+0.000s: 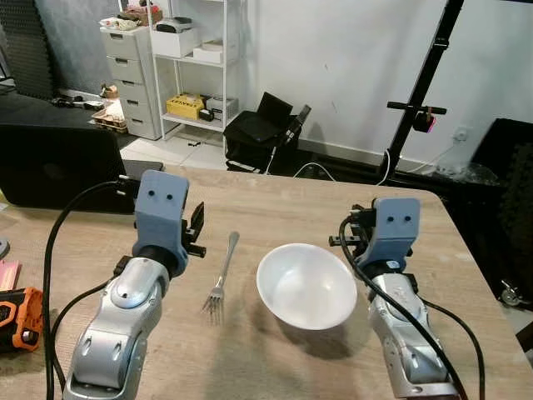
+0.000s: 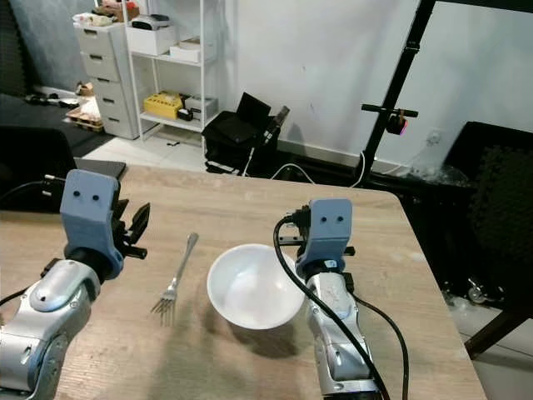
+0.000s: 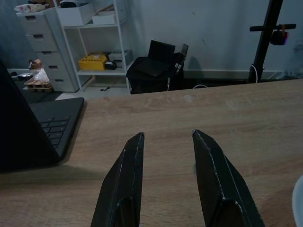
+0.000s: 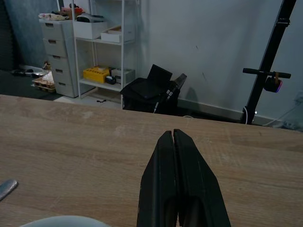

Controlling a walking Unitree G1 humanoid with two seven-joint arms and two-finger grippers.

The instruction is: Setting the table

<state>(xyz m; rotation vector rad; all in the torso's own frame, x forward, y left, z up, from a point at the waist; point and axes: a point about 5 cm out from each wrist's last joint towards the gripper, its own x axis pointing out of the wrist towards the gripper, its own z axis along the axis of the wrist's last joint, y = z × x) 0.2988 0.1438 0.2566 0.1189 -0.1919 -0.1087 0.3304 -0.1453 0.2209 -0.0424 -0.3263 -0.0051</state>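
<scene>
A white bowl [image 1: 306, 286] stands empty on the wooden table [image 1: 275, 196], near the front middle. A silver fork [image 1: 222, 279] lies just left of it, tines toward me. My left gripper [image 3: 168, 137] hovers over the table left of the fork's handle, open, with nothing between its fingers [image 3: 128, 165]. My right gripper [image 4: 173, 135] is held just right of the bowl, well above rim height, with both fingers pressed together and holding nothing. The bowl's rim [image 4: 61, 221] and the fork's handle end [image 4: 7, 187] peek into the right wrist view.
An open black laptop [image 1: 58, 167] sits at the table's far left. An orange tool [image 1: 17, 317] lies at the near left edge. Beyond the table stand a white shelf [image 1: 200, 58], grey drawers [image 1: 129, 75], a black bag [image 1: 258, 129] and a black stand [image 1: 420, 108].
</scene>
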